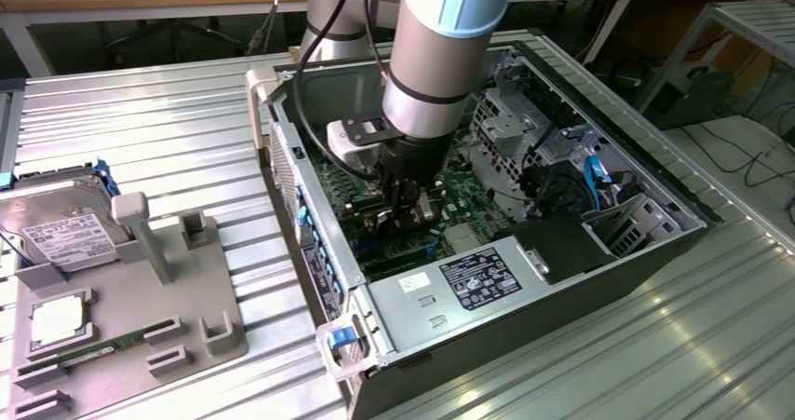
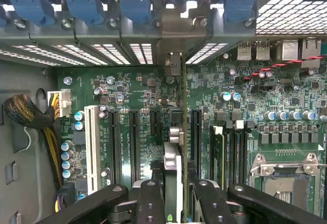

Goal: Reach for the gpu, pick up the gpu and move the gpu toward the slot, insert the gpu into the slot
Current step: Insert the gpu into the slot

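Counter [image 1: 149, 103] — ribbed metal, carrying an open computer case [image 1: 621, 252] and, to the exterior view's left, a grey fixture [image 1: 186, 308] with a hard drive [image 1: 56, 234].

Case — lying on its side, motherboard [image 2: 133, 89] exposed.

Arm [image 1: 435, 57] — reaching down into the case.

End effector [image 2: 173, 203] — closed narrowly on the gpu [image 2: 172, 168], gripping it edge-on between both fingers [image 2: 150, 203]; card upright, its bracket [image 2: 173, 40] up at the rear wall among the blue clips [image 2: 135, 2].

Slot — beneath the card, hidden by it, so its colour cannot be told; black slots [image 2: 134, 142] beside.

Step, as judged: insertion — card carried in and lined over its connector. Seating calls for a straight push down, edge square to the slot, bracket free of the rear frame.
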You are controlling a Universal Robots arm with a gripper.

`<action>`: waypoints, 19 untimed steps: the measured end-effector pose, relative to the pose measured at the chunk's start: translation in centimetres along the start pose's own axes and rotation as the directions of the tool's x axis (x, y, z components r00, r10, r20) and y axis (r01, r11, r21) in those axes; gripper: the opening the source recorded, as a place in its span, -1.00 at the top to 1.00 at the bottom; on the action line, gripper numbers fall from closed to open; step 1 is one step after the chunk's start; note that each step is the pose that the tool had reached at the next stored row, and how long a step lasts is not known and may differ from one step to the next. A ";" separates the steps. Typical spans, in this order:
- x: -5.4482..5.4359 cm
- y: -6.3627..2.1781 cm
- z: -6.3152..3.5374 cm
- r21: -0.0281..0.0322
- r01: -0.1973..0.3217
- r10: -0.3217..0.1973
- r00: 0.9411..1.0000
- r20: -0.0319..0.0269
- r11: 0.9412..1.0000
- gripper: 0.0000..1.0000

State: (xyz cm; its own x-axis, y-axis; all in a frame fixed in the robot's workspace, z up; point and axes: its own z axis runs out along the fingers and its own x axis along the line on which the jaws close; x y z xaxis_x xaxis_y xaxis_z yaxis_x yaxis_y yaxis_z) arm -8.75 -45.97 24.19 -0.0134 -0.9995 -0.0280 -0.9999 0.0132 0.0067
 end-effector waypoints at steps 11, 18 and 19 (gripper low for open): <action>0.0 0.02 0.40 0.001 0.000 0.000 1.000 0.003 1.000 0.44; -0.1 0.04 -2.42 0.009 0.000 0.000 1.000 0.001 1.000 0.31; -0.1 0.05 -2.93 0.010 0.000 0.000 1.000 0.001 1.000 0.31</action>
State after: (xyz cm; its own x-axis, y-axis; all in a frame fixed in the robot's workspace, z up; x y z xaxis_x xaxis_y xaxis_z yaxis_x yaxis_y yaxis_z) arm -8.78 -45.94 27.12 -0.0131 -0.9995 -0.0293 -0.9999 0.0132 -0.0033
